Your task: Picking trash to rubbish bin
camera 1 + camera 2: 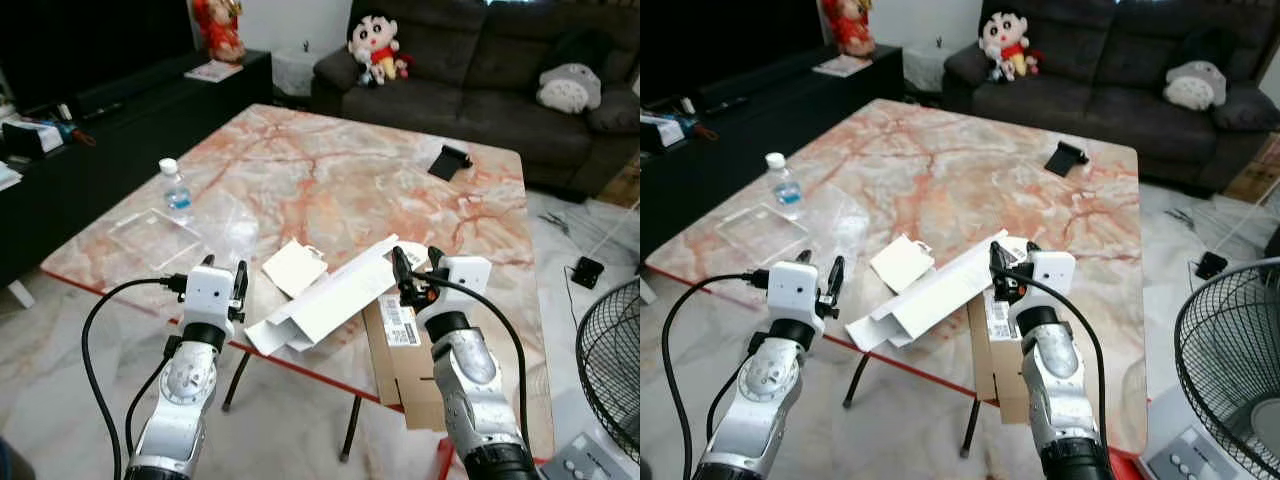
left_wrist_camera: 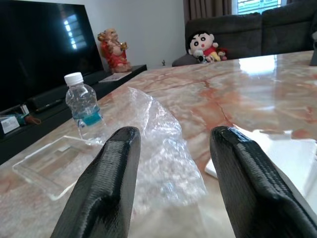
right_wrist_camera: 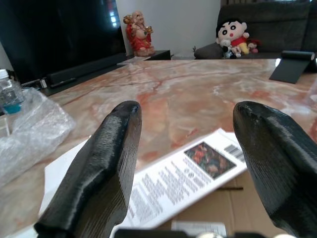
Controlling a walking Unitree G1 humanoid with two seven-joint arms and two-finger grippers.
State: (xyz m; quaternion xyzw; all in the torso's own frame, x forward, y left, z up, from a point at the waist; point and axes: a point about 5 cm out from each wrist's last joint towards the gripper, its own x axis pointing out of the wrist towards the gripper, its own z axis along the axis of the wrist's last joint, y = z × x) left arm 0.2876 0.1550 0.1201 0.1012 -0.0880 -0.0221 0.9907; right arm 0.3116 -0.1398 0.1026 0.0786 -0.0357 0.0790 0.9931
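We see both pincers open and empty at the near edge of a glossy pink-veined marble surface (image 1: 330, 170): the left pincer (image 1: 224, 272) faces crinkled clear plastic wrap (image 2: 163, 148), the right pincer (image 1: 415, 265) a long white printed carton (image 1: 325, 300) lying on flat brown cardboard (image 1: 400, 360). A small water bottle (image 1: 175, 190) stands further off. Nothing looks collected yet; all the trash remains.

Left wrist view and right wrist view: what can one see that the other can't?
Left wrist alone: the clear plastic tray. Right wrist alone: the printed white box, brown cardboard under it, and a black stand. Both: the water bottle, crinkly plastic wrap, marble table, doll on the sofa, red figurine, and open black fingers.
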